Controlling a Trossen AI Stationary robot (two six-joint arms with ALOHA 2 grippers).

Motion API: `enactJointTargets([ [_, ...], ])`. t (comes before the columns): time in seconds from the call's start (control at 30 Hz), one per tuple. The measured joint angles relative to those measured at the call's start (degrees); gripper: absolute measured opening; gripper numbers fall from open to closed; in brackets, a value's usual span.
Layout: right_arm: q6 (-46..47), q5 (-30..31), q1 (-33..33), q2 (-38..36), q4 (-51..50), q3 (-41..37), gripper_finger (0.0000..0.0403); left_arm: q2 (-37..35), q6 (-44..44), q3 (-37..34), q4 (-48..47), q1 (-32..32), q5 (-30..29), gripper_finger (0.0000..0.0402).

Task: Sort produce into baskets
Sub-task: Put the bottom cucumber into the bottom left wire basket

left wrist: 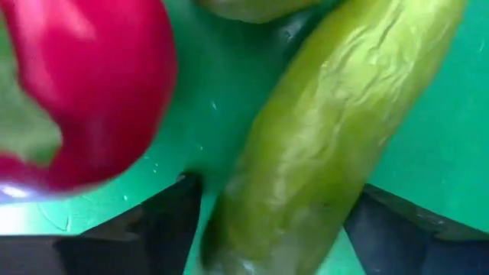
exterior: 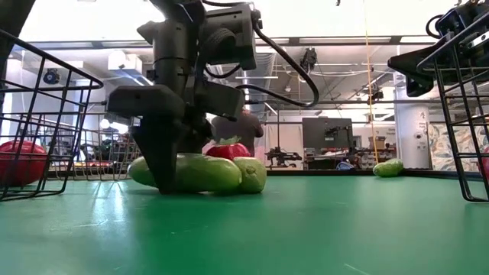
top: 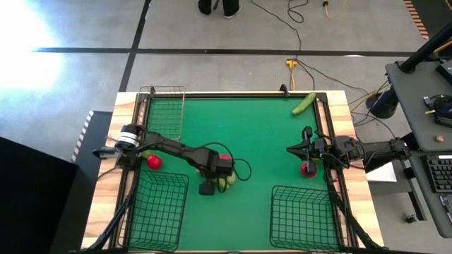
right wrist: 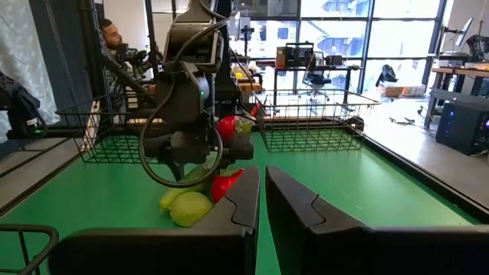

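My left gripper [top: 207, 188] stands with its fingers down on the green table mat, closing on a long green cucumber [exterior: 200, 173] in a small heap of produce. A red pepper [left wrist: 84, 92] and a pale yellow-green fruit [exterior: 250, 174] lie against that cucumber. Another cucumber [top: 304, 104] lies at the far right corner. A red tomato [top: 153, 161] sits by the left edge. Three wire baskets stand at the far left [top: 164, 113], near left [top: 157, 208] and near right [top: 304, 217]. My right gripper [right wrist: 262, 200] hovers shut and empty at the right side. My left gripper has the cucumber between its two fingers [left wrist: 172, 221], on its two long sides near one end [left wrist: 244, 221]. The fingers come from above, point down and lie across it. The cucumber lies flat on the table mat.
A red item [top: 308, 169] sits under my right arm, just beyond the near right basket. The mat's middle [top: 254, 141] holds the heap of produce. A raised wooden rim [top: 339, 141] frames the table. A person [right wrist: 114, 42] sits beyond the far edge.
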Motion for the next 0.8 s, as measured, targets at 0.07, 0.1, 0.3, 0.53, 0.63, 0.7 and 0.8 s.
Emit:
enactJointTargets([
  [0.07, 0.0, 0.0, -0.02, 0.0, -0.02, 0.02, 0.0018, -0.38, -0.91, -0.03, 0.27, 0.03, -0.5, 0.0233],
  [0.1, 0.0, 0.0, -0.01, 0.0, 0.0, 0.02, 0.0018, -0.68, -1.61, -0.05, 0.21, 0.04, -0.83, 0.0218],
  [0.3, 0.0, -0.02, 0.0, 0.0, -0.02, 0.02, 0.0018, -5.27, -9.49, 0.97, -3.09, -0.2, -0.52, 0.0148],
  [0.53, 0.0, 0.0, 0.0, 0.02, -0.02, 0.02, 0.0018, -17.87, -18.77, 5.37, -9.09, -2.52, -0.63, 0.0174],
  [0.63, 0.0, -0.02, -0.02, 0.0, -0.04, 0.02, 0.0018, -24.43, -26.43, 5.3, -11.94, -5.37, -3.42, 0.0178],
  [0.7, 0.0, -0.02, -0.02, 0.01, -0.04, 0.01, 0.0018, -28.67, -32.5, 3.83, -13.66, -8.0, -5.43, 0.0171],
  [0.8, 0.0, -0.01, -0.01, 0.02, -0.02, 0.01, 0.0018, -33.52, -43.42, 0.84, -15.52, -12.93, -7.18, 0.0162],
])
